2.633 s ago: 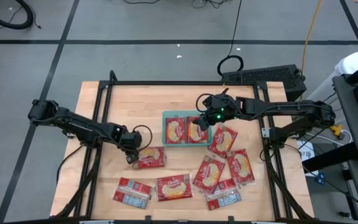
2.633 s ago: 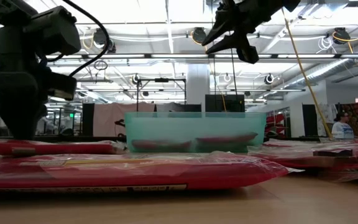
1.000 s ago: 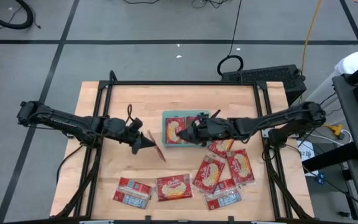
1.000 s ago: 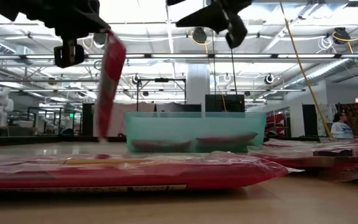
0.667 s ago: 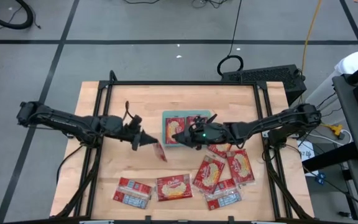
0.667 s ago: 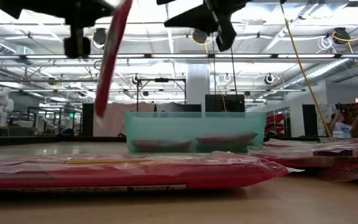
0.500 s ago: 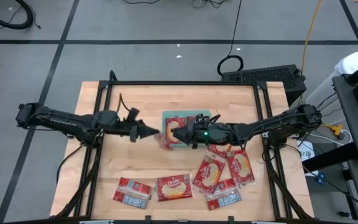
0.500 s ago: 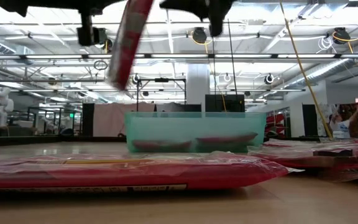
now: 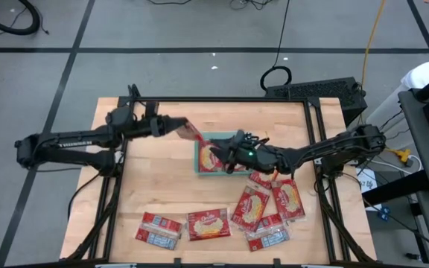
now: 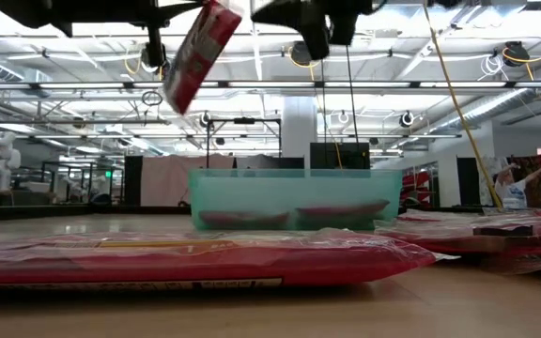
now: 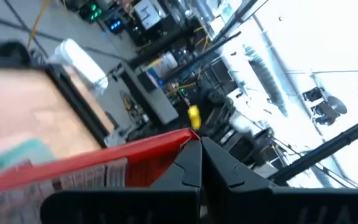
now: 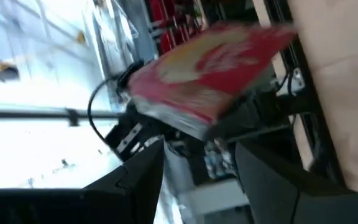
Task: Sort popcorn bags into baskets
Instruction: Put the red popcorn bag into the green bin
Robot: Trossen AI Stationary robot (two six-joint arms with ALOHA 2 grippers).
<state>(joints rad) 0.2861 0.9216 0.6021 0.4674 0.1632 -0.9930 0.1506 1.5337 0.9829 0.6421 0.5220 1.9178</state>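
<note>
The left pincer (image 9: 176,127), clenched on a popcorn bag (image 9: 193,132), holds it aloft just beyond the tray's (image 9: 198,165) far-left corner. The right pincer (image 9: 216,152), released and empty, hovers over the tray, facing the bag.

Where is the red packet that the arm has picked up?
From above, the flat red popcorn packet hangs in the left hand, just off the teal tray's far left corner, facing the right hand.

Red popcorn bag (image 12: 213,71) seen beyond the right gripper (image 12: 197,162). Its cream-yellow face shows. The dark fingers (image 12: 138,180) stand apart.
</note>
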